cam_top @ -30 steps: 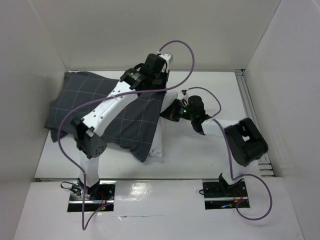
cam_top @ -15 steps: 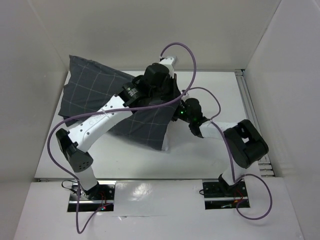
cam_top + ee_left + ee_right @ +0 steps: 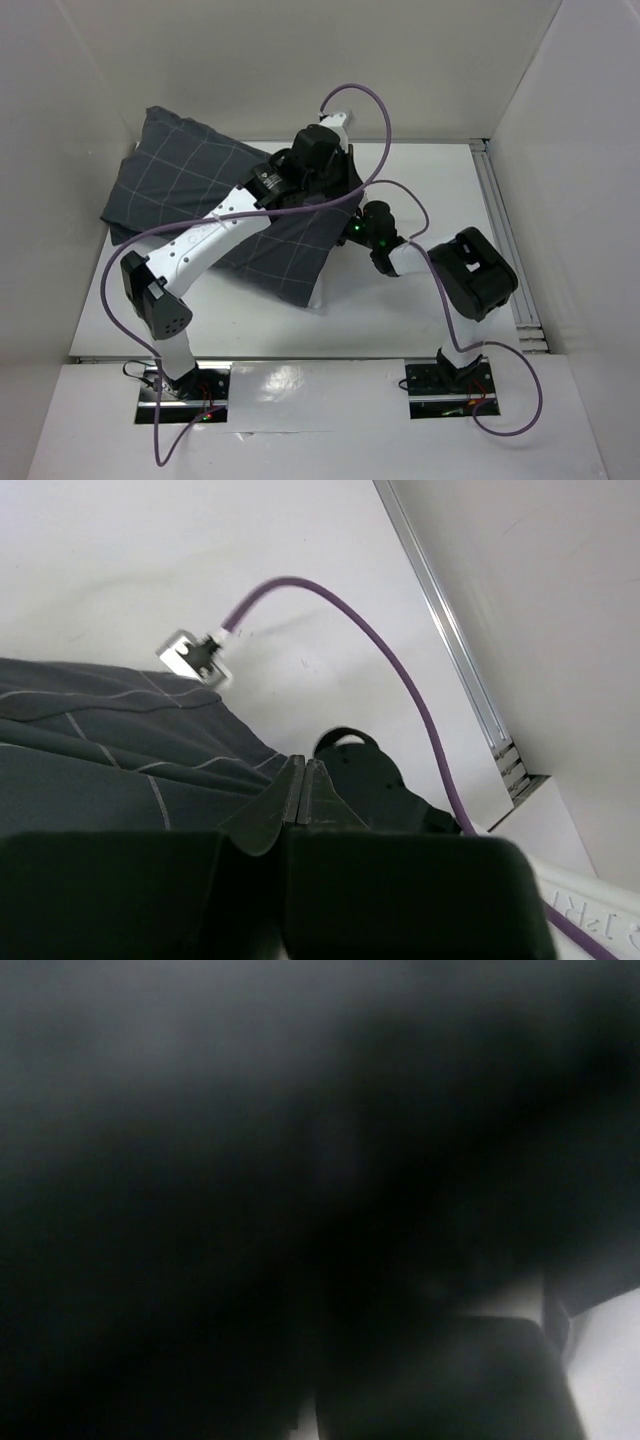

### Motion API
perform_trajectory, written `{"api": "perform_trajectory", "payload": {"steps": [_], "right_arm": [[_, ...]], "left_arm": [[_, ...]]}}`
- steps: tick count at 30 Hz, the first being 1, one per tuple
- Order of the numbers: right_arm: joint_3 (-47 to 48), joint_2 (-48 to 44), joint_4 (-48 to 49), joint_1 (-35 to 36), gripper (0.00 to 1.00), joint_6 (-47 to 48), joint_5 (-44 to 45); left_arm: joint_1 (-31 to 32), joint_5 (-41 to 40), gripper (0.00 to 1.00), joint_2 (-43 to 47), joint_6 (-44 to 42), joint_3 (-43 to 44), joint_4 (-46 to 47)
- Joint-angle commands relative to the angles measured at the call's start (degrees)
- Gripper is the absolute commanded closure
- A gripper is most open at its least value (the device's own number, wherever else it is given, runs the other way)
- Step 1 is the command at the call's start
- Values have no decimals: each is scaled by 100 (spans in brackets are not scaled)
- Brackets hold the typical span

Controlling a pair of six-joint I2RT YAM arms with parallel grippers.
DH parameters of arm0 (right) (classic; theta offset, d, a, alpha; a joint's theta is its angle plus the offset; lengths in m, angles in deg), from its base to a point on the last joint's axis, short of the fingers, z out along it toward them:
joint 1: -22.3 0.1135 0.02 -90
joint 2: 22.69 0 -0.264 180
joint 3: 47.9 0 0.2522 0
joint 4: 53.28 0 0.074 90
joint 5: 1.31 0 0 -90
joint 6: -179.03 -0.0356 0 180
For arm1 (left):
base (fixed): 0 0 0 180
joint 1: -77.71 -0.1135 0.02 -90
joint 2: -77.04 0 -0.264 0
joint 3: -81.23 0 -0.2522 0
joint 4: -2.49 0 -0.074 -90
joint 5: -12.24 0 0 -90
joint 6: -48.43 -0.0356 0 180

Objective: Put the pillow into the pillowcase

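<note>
The dark grey grid-lined pillowcase (image 3: 200, 190) lies bulging over the pillow, its far left end propped against the back wall. Only a white sliver of the pillow (image 3: 316, 293) shows at the case's near right corner. My left gripper (image 3: 345, 200) is at the case's right edge. In the left wrist view its jaws (image 3: 303, 772) are pressed together at the edge of the cloth (image 3: 100, 770). My right gripper (image 3: 352, 232) is pushed against the case's right end, its fingertips hidden under the cloth. The right wrist view is almost wholly dark.
White walls close in the table on three sides. A metal rail (image 3: 500, 220) runs along the right edge and also shows in the left wrist view (image 3: 470, 690). Purple cables (image 3: 370, 100) loop over both arms. A cable plug (image 3: 195, 658) hangs near the cloth.
The pillowcase has been lifted and shifted slightly right and back, up against the wall, and much less white pillow shows. My right gripper has stayed at the case's end.
</note>
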Motion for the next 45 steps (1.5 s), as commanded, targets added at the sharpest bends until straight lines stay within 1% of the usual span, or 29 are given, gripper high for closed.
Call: {"api": "perform_trajectory", "payload": {"steps": [1, 2, 3, 4, 5, 6, 7, 8, 9, 10, 12, 13, 15, 16, 19, 22, 25, 27, 28, 29, 30, 31, 32, 33, 34, 36, 38, 42, 45], "right_arm": [[-195, -556, 358, 136, 86, 101, -502], [-249, -697, 104, 57, 81, 328, -737], [-250, -1011, -473, -135, 76, 469, -852], [-302, -1206, -774, -241, 57, 601, -984], [-355, -1417, -1108, -347, 46, 942, -985], [-355, -1906, -1851, -530, 37, 1163, -985], [-355, -2172, -2276, -610, 30, 1374, -985], [-355, -2444, -2724, -681, 19, 1611, -750], [-294, -2943, -3138, -734, 16, 2057, -617], [-224, -3183, -3864, -813, 14, 2235, -486], [-171, -3605, -4405, -883, 14, 2604, -230], [-171, -3999, -4851, -936, 14, 2659, -134], [-171, -4379, -5153, -936, 14, 2659, 156], [-171, -4746, -5372, -936, 14, 2659, 270], [-460, -5336, -5549, -936, 14, 2423, 465], [-706, -5654, -5857, -936, 14, 2195, 622], [-1005, -6032, -5980, -936, 14, 1853, 623], [-1295, -6392, -5981, -936, 14, 1615, 876], [-1435, -6768, -6059, -936, 14, 1161, 1061], [-1637, -6989, -5842, -936, 15, 913, 1132], [-2169, -7183, -5570, -936, 15, 675, 1133], [-2444, -7315, -5202, -936, 15, 455, 959], [-2682, -7316, -4476, -936, 15, 35, 792], [-2937, -7125, -4190, -936, 15, -117, 625], [-2939, -6914, -3970, -936, 15, -170, 310], [-2704, -6231, -3880, -936, 16, -75, 132], [-2562, -5790, -3767, -936, 18, 66, -8], [-2561, -5244, -2986, -884, 18, -135, -299], [-2561, -4857, -2721, -797, 18, -136, -388]], "left_arm": [[14, 1095, 100, 249, 331, 500, 1405], [-83, 1095, 100, 249, 330, 571, 1404], [-267, 1095, 100, 249, 269, 745, 1326], [-364, 1095, 100, 249, 269, 825, 1273], [-443, 1034, 100, 309, 208, 896, 1273], [-566, 981, 100, 310, 207, 1027, 1273], [-628, 980, 100, 310, 207, 1080, 1273], [-698, 980, 100, 310, 155, 1151, 1273], [-751, 980, 100, 310, 154, 1299, 1194], [-830, 980, 100, 310, 93, 1353, 1194], [-901, 928, 100, 310, 93, 1432, 1141], [-971, 928, 100, 310, 93, 1433, 1141], [-972, 858, 100, 310, 41, 1494, 1141], [-1033, 805, 100, 362, 40, 1546, 1193], [-1095, 718, 100, 416, -12, 1669, 1273], [-1165, 603, 100, 416, -13, 1837, 1273], [-1218, 602, 100, 416, -13, 1907, 1378], [-1218, 602, 100, 416, -13, 1907, 1378], [-1218, 550, 100, 416, -13, 1855, 1378], [-1218, 550, 100, 416, -13, 1854, 1430], [-1218, 550, 100, 468, -13, 1802, 1431], [-1218, 550, 100, 468, -13, 1802, 1431], [-1218, 454, 100, 468, -13, 1750, 1483], [-1218, 383, 100, 468, -13, 1749, 1484], [-1218, 383, 100, 468, -13, 1749, 1484], [-1218, 383, 100, 468, -13, 1810, 1484], [-1166, 330, 100, 468, -13, 1811, 1484], [-1113, 277, 100, 521, -65, 1750, 1536], [-1112, 277, 100, 521, -65, 1749, 1536]]}}
